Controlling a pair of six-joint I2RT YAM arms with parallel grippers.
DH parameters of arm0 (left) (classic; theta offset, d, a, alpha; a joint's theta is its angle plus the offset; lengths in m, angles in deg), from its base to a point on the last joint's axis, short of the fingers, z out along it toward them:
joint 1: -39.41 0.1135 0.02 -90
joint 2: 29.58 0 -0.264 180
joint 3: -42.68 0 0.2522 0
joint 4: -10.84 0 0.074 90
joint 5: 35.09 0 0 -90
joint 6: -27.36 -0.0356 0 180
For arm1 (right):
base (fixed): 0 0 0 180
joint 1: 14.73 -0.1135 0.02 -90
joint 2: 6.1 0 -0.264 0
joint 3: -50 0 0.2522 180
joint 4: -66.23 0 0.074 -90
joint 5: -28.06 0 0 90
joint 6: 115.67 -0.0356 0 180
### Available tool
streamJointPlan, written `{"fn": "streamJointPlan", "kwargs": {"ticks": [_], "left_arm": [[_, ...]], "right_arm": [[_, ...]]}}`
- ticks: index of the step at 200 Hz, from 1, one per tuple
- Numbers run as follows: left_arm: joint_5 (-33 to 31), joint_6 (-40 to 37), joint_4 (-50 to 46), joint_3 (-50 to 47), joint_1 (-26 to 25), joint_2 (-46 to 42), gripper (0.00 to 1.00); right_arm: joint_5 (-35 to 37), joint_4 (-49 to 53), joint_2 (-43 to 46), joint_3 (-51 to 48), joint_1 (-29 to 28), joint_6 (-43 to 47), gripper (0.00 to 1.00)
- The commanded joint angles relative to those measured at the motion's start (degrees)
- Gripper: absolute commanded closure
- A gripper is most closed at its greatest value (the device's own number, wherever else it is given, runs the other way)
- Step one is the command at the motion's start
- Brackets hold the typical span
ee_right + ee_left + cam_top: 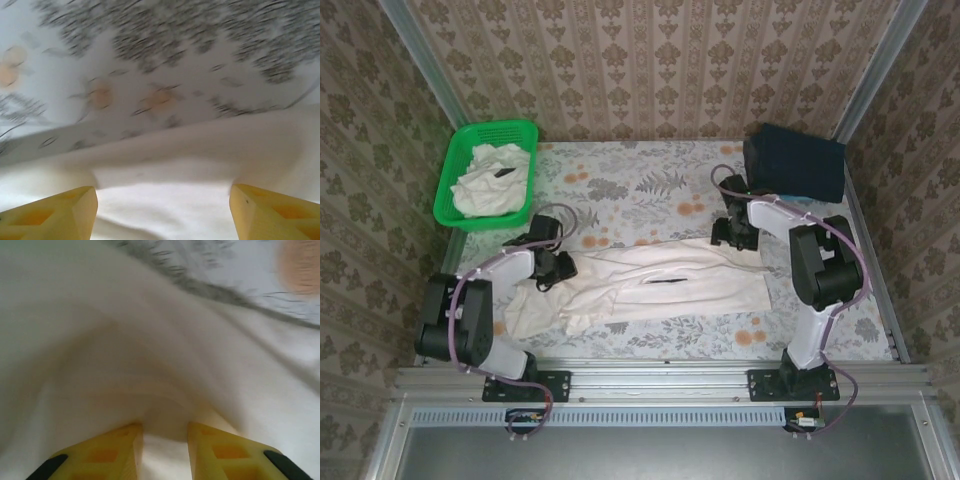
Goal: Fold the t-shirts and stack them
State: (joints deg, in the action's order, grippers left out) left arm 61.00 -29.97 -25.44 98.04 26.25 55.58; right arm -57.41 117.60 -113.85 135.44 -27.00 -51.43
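The t-shirt (660, 285) spread on the counter (640, 190) is soft off-white cloth, matt and creased. Its weave is too blurred to tell in the left wrist view. The t-shirts (485, 182) crumpled in the basket (448, 190) are the same pale matt cloth. The basket itself is shiny green plastic mesh. The counter has a smooth matt covering printed with grey leaves and orange blooms. At its far right corner lies folded dark navy cloth (795, 160), also matt.

The fingers (107, 455) of the left end effector (165, 426) and those of the right end effector (163, 192) are smooth yellow plastic with a dull sheen. The left arm (470, 310) and right arm (820, 270) have black and pale grey plastic housings. The rail (660, 380) along the near edge is silvery metal. The wallpaper (650, 60) is matt and patterned.
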Motion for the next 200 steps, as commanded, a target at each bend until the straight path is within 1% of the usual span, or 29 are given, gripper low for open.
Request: {"fn": "streamJointPlan", "kwargs": {"ticks": [1, 28, 52, 78, 93, 104, 122, 136, 146, 153, 164, 169, 183, 200], "left_arm": [[-0.12, -2.62, 1.34, -0.78, 3.07, 0.54, 0.70], [0.32, -2.87, 2.10, -2.38, 5.19, -0.09, 0.69], [1.14, -3.22, 2.18, -2.14, 5.44, 0.34, 0.68], [3.03, -3.05, 2.67, -1.55, 5.36, 0.77, 0.67], [2.25, -3.22, 1.71, -0.99, 5.27, 0.70, 0.66], [1.92, -3.27, 1.43, -0.83, 5.32, 0.38, 0.65], [1.75, -3.46, 1.70, -0.77, 5.37, 0.22, 0.63], [1.56, -3.91, 1.11, -0.17, 5.35, 0.92, 0.63], [1.56, -4.06, 0.75, 0.14, 5.40, 1.32, 0.63], [1.65, -4.09, 0.73, 0.01, 5.41, 1.35, 0.63], [1.83, -4.28, 0.73, -0.20, 5.43, 1.19, 0.62], [1.67, -4.39, 0.74, -0.33, 5.43, 0.92, 0.62], [0.97, -4.67, 0.25, -0.47, 5.58, 0.70, 0.61], [0.93, -4.95, 0.19, -0.74, 6.21, 0.59, 0.61]], "right_arm": [[1.97, 3.59, -1.93, 1.02, 4.43, 1.05, 0.27], [0.95, 3.17, -2.63, 1.00, 8.72, 1.03, 0.27], [0.59, 3.32, -0.77, 1.00, 10.16, 0.90, 0.28], [0.44, 1.98, 6.68, -1.91, 7.49, 0.84, 0.29], [0.96, 0.78, 10.62, -4.04, 5.19, 0.39, 0.29], [-0.62, -1.16, 11.74, -5.52, 3.11, -0.67, 0.30], [-4.25, -4.59, 9.25, -6.16, -2.83, -1.62, 0.31], [-4.00, -4.37, 4.56, -3.61, -7.52, -1.44, 0.31], [-1.46, -2.25, 1.04, -1.13, -9.26, -1.66, 0.31], [1.13, 0.23, -1.15, 0.64, -9.29, -2.59, 0.32], [7.95, 4.89, -3.85, 3.15, -8.94, -4.26, 0.32], [9.51, 6.11, -4.42, 3.64, -8.69, -4.18, 0.32], [9.92, 6.42, -4.71, 3.20, -6.98, -3.70, 0.32], [8.10, 5.41, -3.97, 1.97, -3.88, -2.88, 0.31]]}}
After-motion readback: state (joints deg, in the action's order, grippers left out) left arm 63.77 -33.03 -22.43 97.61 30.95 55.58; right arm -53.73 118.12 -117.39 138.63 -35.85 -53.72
